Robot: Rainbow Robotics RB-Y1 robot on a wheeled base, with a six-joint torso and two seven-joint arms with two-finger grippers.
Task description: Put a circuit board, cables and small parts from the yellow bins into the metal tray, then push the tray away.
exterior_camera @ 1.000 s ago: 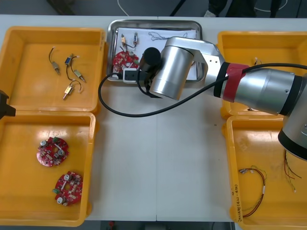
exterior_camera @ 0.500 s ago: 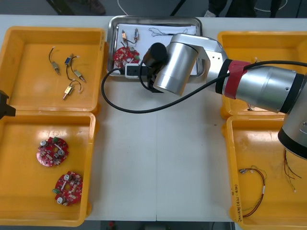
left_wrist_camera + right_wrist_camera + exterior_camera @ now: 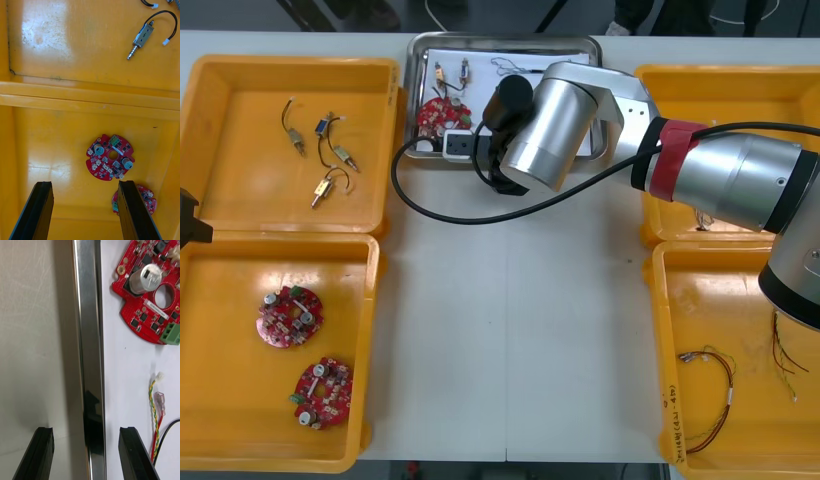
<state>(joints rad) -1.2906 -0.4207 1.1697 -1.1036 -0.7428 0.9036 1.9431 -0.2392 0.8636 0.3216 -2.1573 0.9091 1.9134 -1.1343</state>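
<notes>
Lying in the metal tray (image 3: pixel 500 40): circuit board (image 3: pixel 440 115), cables (image 3: pixel 515 68), perhaps small metal parts (image 3: pixel 452 73).

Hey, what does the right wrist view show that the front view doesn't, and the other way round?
Right wrist view: the right gripper, fingers open, straddling the tray rim, one over the table, one over the white inside, near a red and yellow cable. Front view: the four yellow bins, two spare boards, small metal parts, more cables, and the left arm parked at the left edge. Both: the tray and the board lying in it.
</notes>
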